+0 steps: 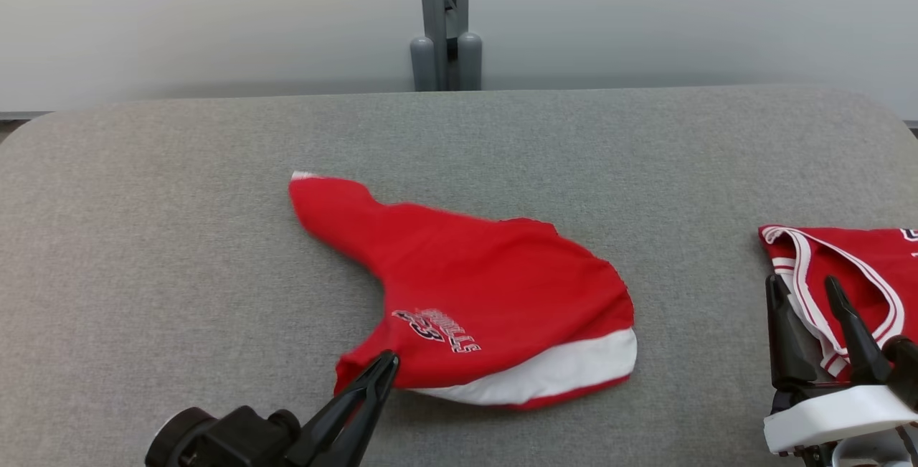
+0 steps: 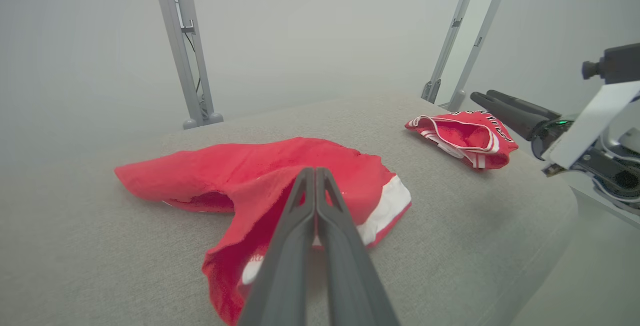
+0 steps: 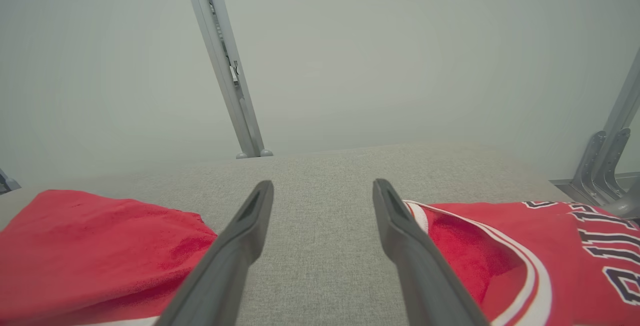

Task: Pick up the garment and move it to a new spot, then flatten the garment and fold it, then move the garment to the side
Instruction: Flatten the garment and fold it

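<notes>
Left end effector clenched on lower-left corner of red garment, centre frame on grey surface. Corner pinch probably lets cloth drape for move. Right end effector released, idle over jersey at right edge.

**Robot test cell, laboratory type**

One work table, rounded at the corners and covered in grey woven fabric. A plain pale backdrop wall is set behind it. Grey metal truss posts are placed along the far edge, with angled bracket feet seen at one side.
</notes>
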You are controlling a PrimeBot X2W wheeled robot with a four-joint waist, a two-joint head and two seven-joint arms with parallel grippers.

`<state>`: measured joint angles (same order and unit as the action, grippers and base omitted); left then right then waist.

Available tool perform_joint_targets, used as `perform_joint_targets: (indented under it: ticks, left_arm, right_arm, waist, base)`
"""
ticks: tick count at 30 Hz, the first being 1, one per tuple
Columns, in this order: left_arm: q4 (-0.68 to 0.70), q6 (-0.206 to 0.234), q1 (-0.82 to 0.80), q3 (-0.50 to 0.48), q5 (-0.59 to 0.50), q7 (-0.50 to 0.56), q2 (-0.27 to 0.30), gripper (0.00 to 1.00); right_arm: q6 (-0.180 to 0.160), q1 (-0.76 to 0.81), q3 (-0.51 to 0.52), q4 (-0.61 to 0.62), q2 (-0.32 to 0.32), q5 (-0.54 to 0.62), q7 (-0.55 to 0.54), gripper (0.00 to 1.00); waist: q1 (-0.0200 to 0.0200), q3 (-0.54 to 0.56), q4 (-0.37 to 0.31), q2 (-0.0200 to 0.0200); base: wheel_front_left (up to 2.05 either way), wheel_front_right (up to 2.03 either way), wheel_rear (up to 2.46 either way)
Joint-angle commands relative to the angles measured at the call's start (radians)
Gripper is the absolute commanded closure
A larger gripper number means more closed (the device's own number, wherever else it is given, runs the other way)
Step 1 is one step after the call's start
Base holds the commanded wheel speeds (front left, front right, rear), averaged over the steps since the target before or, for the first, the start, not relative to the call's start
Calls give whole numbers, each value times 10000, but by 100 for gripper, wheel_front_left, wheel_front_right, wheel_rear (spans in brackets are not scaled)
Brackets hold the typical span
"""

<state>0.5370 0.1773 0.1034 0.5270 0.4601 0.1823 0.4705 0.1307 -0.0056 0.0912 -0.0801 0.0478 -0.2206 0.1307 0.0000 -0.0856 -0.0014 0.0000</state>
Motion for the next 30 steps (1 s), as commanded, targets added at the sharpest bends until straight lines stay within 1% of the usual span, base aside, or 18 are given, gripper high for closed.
perform_joint_targets:
  ticks: [1, 4, 5, 7, 8, 10, 11, 16, 17, 19, 22, 25, 26, 27, 28, 30]
  left_arm:
    - [250, 83, 89, -142, 84, 39, 109, 100]
    - [216, 181, 14, -399, 66, 225, 340, 100]
    - [67, 157, -56, -447, 92, 279, 423, 100]
    - [-307, 83, -223, -602, 382, 237, 313, 100]
    - [-649, 33, -312, -705, 339, 291, 504, 100]
    - [-1325, -144, -596, -815, 726, 231, 281, 100]
    - [-1760, -207, -762, -886, 707, 233, 392, 100]
    - [-4062, -687, -1705, -1243, 1423, 26, 74, 100]
    - [-4062, -687, -1705, -1243, 1423, 26, 74, 100]
    - [-4996, -853, -2070, -1337, 1487, -122, 14, 100]
    - [-6194, -1098, -2513, -1432, 1777, -469, -310, 100]
    - [-7151, -1372, -2923, -1411, 1894, -871, -636, 100]
    - [-7432, -1443, -3039, -1390, 1897, -1001, -730, 95]
    - [-7714, -1437, -3159, -1392, 1841, -1159, -815, 64]
    - [-7933, -1386, -3287, -1433, 1775, -1383, -909, 0]
    - [-8306, -1334, -3439, -1489, 1738, -1758, -1089, 0]
  right_arm:
    - [3, 125, 47, 50, 59, 0, -45, 0]
    - [1, 90, -1, 99, 58, -45, -40, 0]
    - [3, 67, -53, 95, 58, -60, -57, 0]
    - [3, -13, -173, 85, 61, -71, -74, 0]
    - [3, -48, -236, 71, 58, -76, -81, 0]
    - [3, -62, -284, 37, 62, -103, -59, 0]
    - [1, -80, -352, 18, 64, -121, -58, 0]
    - [3, -307, -511, -41, 59, -184, -15, 0]
    - [3, -307, -511, -41, 59, -184, -15, 0]
    - [3, -338, -528, -74, 58, -195, 28, 0]
    - [3, -444, -523, -99, 56, -213, 72, 0]
    - [1, -499, -487, -119, 56, -231, 134, 0]
    - [1, -504, -484, -127, 58, -239, 140, 0]
    - [3, -508, -484, -133, 58, -241, 133, 0]
    - [1, -528, -500, -142, 56, -243, 130, 0]
    - [1, -617, -519, -142, 58, -249, 133, 0]
  waist:
    - [0, 81, 131, 0]
    - [0, 116, 150, 0]
    - [0, 121, 109, 0]
    - [0, 98, 3, 0]
    - [0, 77, -95, 0]
    - [0, 14, -264, 0]
    - [0, -36, -380, 0]
    - [0, -402, -932, 0]
    - [0, -402, -932, 0]
    - [0, -553, -1099, 0]
    - [0, -736, -1260, 0]
    - [0, -881, -1282, 0]
    - [0, -914, -1268, 0]
    - [0, -948, -1252, 0]
    - [0, -974, -1229, 0]
    - [0, -1004, -1172, 0]
  base:
    - [0, 0, 0]
    - [0, 0, 0]
    - [0, 0, 0]
    - [0, 0, 0]
    - [0, 0, 0]
    - [0, 0, 0]
    - [0, 0, 0]
    - [0, 0, 0]
    - [0, 0, 0]
    - [0, 0, 0]
    - [0, 0, 0]
    - [0, 0, 0]
    - [0, 0, 0]
    - [0, 0, 0]
    - [0, 0, 0]
    - [0, 0, 0]
